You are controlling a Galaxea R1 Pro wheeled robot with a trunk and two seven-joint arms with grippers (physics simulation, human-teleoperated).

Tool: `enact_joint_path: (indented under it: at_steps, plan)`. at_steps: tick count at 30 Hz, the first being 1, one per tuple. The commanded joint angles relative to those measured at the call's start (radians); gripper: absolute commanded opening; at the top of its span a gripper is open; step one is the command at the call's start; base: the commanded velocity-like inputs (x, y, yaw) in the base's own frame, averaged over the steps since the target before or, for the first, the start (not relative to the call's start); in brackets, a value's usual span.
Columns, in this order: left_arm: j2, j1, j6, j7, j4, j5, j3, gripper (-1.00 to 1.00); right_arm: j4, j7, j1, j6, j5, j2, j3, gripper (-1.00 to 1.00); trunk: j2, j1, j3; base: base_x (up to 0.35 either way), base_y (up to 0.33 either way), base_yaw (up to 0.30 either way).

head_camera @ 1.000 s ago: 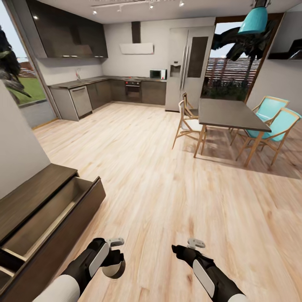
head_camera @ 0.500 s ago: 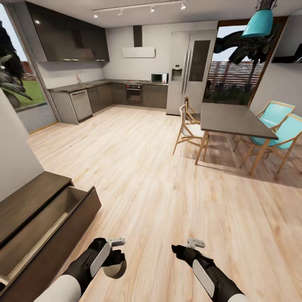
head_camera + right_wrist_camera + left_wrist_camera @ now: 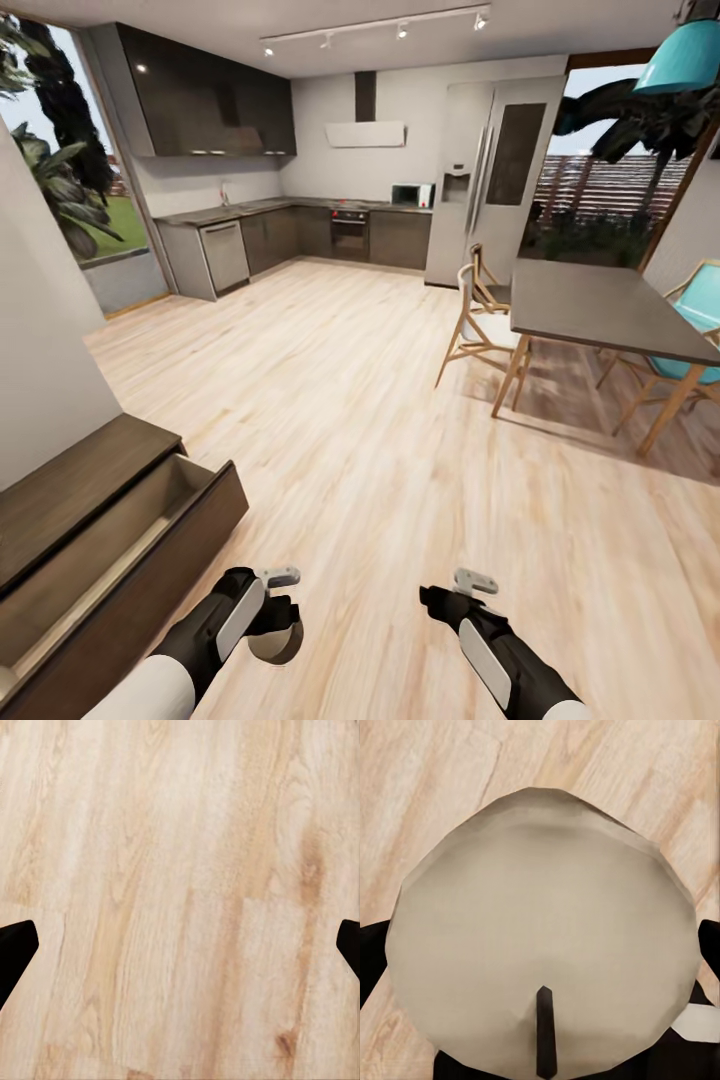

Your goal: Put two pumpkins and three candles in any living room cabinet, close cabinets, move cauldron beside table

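A pale grey-white candle (image 3: 540,915) with a dark wick sits between the dark fingers of my left gripper (image 3: 540,960), which is shut on it. From the head camera the candle (image 3: 278,645) hangs low over the wood floor, held by the left gripper (image 3: 282,622). The dark-brown cabinet (image 3: 70,480) stands at the left against the wall, its top drawer (image 3: 140,525) pulled out and showing a beige inside. My right gripper (image 3: 438,600) is open over bare floor, its fingertips (image 3: 15,949) wide apart with nothing between them. Pumpkins and cauldron are out of view.
A grey dining table (image 3: 600,310) with wooden chairs (image 3: 480,320) and turquoise chairs (image 3: 700,340) stands at the right. The dark kitchen units (image 3: 300,235) and fridge (image 3: 495,180) line the far wall. Open wood floor (image 3: 350,430) lies between.
The whole head view has shifted right as the camera turned left. Both arms hold the same pose, and the candle stays in the left gripper.
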Motion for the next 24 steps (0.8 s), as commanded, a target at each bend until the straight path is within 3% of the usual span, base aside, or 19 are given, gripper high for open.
enact_joint_path:
  at_steps: [1,24]
  plan:
    - [0.0,-0.001,0.002,0.009,-0.001,0.011,-0.004,-1.0,-0.002,-0.01,0.0,0.003,-0.009,-0.001,0.006,1.0,-0.001,0.001,0.0,0.277,-0.225,0.223]
    - [0.001,-0.001,0.002,0.009,-0.001,0.008,-0.003,-1.0,-0.002,-0.013,0.0,0.004,-0.002,-0.001,0.01,1.0,-0.001,0.001,0.023,0.211,-0.201,0.239]
